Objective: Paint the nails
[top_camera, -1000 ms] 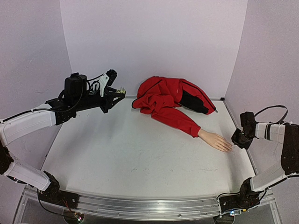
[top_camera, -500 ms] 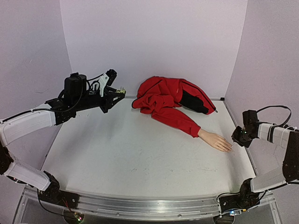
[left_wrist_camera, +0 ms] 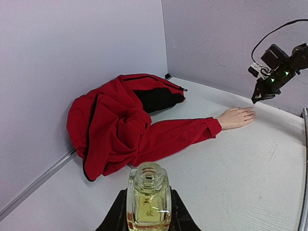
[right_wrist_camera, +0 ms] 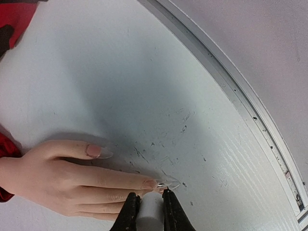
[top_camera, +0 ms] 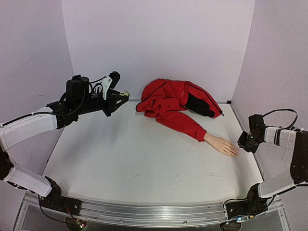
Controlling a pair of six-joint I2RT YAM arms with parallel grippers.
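A pale mannequin hand (top_camera: 222,145) (left_wrist_camera: 237,117) lies flat on the white table, sticking out of a red jacket sleeve (top_camera: 185,126). Its nails (right_wrist_camera: 150,184) are pinkish with long clear tips; the thumb nail (right_wrist_camera: 94,151) shows too. My right gripper (right_wrist_camera: 150,198) (top_camera: 243,143) is shut on a pale grey cylindrical brush handle (right_wrist_camera: 151,211), its end right at a fingertip nail; the bristles cannot be made out. My left gripper (left_wrist_camera: 148,202) (top_camera: 122,95) hovers at the back left, shut on a small clear bottle (left_wrist_camera: 148,197) of yellowish liquid, upright with an open neck.
The bulk of the red jacket (top_camera: 173,98) (left_wrist_camera: 115,120) is heaped against the back wall. A raised metal rail (right_wrist_camera: 250,115) runs along the table's right edge, close to the hand. Lilac walls enclose three sides.
The right gripper has shifted slightly by the mannequin's fingertips and come back close to them. The left arm and bottle have stayed still.
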